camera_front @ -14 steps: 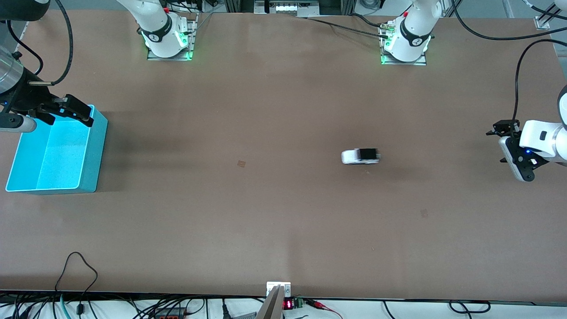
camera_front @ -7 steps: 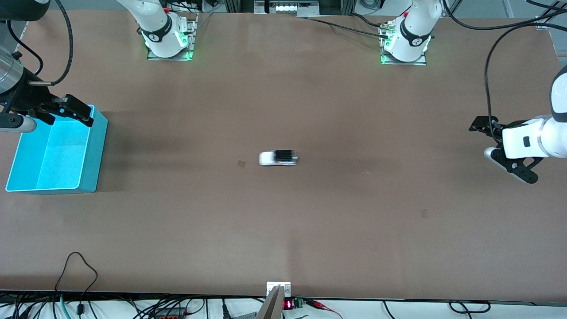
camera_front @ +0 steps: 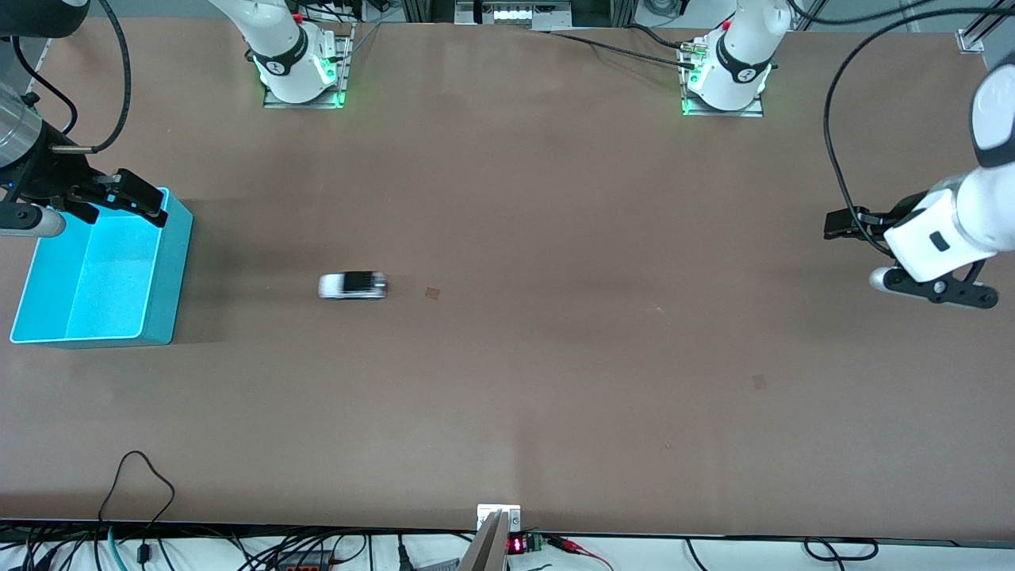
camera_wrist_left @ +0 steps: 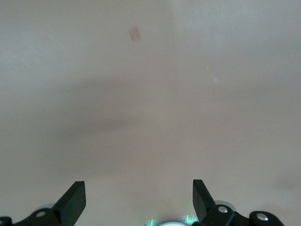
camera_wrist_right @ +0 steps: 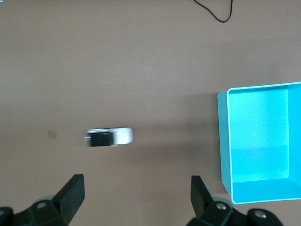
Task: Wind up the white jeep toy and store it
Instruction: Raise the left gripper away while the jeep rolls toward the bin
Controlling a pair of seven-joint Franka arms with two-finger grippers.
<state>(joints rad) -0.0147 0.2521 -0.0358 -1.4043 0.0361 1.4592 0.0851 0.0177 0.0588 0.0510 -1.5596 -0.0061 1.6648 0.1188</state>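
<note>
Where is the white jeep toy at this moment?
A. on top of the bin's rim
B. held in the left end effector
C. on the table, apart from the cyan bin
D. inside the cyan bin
C: the white jeep toy sits on the bare table, clear of the cyan bin.

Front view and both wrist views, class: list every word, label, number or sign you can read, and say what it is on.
No text can be read.
Red digits glow on a small display at the table's near edge: too small.
The jeep and bin show no lettering.
</note>
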